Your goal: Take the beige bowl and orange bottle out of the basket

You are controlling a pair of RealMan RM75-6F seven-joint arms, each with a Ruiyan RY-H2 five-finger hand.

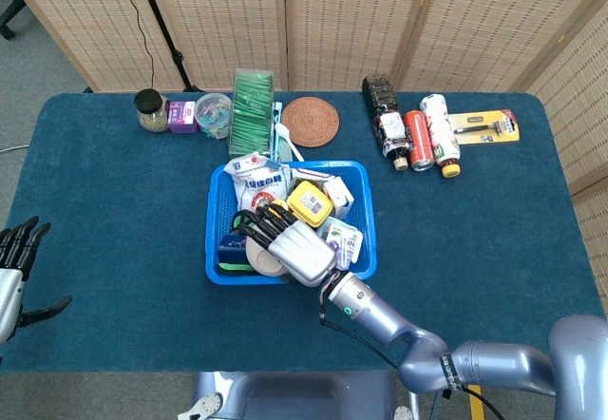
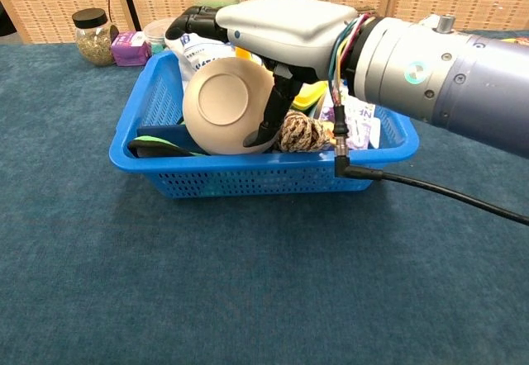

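Observation:
The beige bowl [image 2: 226, 106] stands on its edge in the front left of the blue basket [image 2: 248, 185], its underside facing the chest camera. From above only a bit of the bowl [image 1: 260, 257] shows beside the basket's wall [image 1: 213, 201]. My right hand [image 2: 281, 28] reaches over the bowl's top, fingers stretched out past it, and the thumb lies against the bowl's right side. The same hand [image 1: 290, 243] covers the middle of the basket in the head view, and the orange bottle is hidden under its fingers. My left hand [image 1: 11, 277] hangs open at the far left edge.
The basket also holds snack packets [image 1: 258, 181], a yellow tin [image 1: 310, 202] and a ball of rope [image 2: 299, 131]. Behind it stand a jar [image 1: 149, 109], a green box [image 1: 252, 106], a woven coaster [image 1: 310, 121], and bottles and cans [image 1: 413, 133].

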